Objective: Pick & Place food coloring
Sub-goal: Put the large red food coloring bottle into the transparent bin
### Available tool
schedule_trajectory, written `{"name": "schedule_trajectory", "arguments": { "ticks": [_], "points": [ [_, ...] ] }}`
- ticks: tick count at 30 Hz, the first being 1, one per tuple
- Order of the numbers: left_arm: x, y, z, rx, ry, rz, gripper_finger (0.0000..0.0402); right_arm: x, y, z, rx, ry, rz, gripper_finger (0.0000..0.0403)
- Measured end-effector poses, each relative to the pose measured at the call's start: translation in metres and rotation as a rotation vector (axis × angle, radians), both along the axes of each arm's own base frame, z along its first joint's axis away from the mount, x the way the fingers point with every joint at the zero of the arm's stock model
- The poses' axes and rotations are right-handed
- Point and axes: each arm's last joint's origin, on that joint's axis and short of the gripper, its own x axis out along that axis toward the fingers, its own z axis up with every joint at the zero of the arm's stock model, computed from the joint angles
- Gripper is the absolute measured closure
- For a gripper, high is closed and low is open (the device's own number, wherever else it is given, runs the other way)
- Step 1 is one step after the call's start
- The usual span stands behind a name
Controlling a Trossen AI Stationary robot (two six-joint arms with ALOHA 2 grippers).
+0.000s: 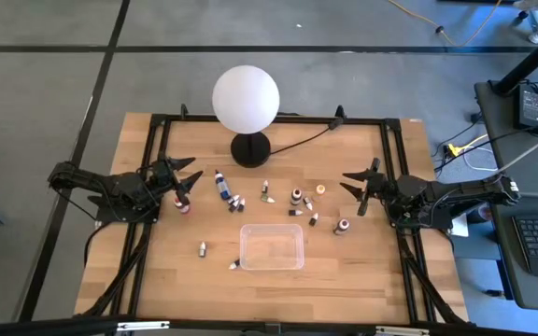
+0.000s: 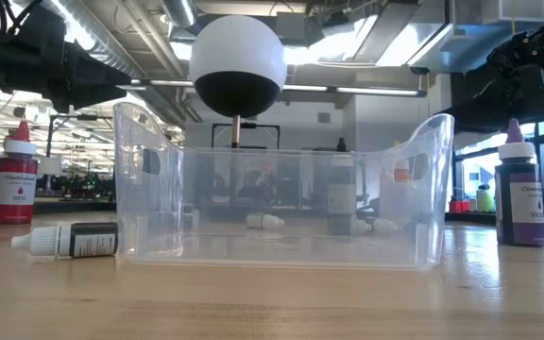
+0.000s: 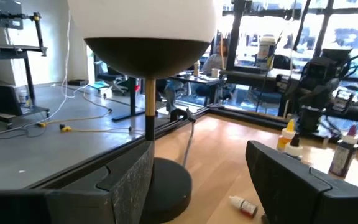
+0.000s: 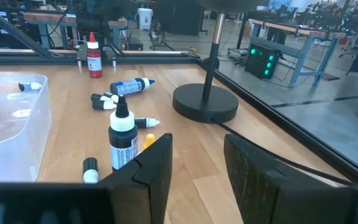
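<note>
Several small food coloring bottles with white caps are scattered over the middle of the table. A red one (image 1: pixel 185 204) stands upright. A blue one (image 1: pixel 222 184) lies on its side. A black one (image 1: pixel 296 197) stands, as does a dark one (image 1: pixel 342 226). My left gripper (image 1: pixel 192 170) is open at the table's left, above the red bottle (image 2: pixel 15 184). My right gripper (image 1: pixel 346 183) is open at the table's right and points toward the black bottle (image 4: pixel 122 140). Neither gripper holds anything.
A clear plastic tray (image 1: pixel 272 246) sits near the table's near edge, with two small bottles (image 1: pixel 202 247) lying to its left. A white globe lamp (image 1: pixel 246 98) on a black base (image 1: pixel 250 149) stands at the far middle, its cord running toward the far right.
</note>
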Motion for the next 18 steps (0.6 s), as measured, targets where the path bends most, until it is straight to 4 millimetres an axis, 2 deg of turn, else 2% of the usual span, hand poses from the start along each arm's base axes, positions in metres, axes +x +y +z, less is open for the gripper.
{"name": "schedule_trajectory", "arguments": {
  "ticks": [6, 10, 14, 18],
  "points": [
    [-0.002, 0.001, 0.009, -0.009, -0.073, 0.02, 0.0148, 0.0, 0.0, 0.0, -0.002, 0.001, 0.0, 0.0254],
    [-0.004, 0.001, 0.026, -0.024, -0.113, -0.009, 0.0148, 0.0, 0.0, 0.0, -0.002, 0.001, 0.0, 0.0254],
    [-0.003, 0.001, 0.047, -0.031, -0.021, 0.001, 0.0148, 0.0, 0.0, 0.0, -0.003, 0.001, -0.004, 0.0254],
    [0.01, -0.002, 0.066, -0.097, 0.142, -0.001, 0.0148, 0.0, -0.001, 0.0, -0.01, 0.001, -0.041, 0.0254]
  ]
}}
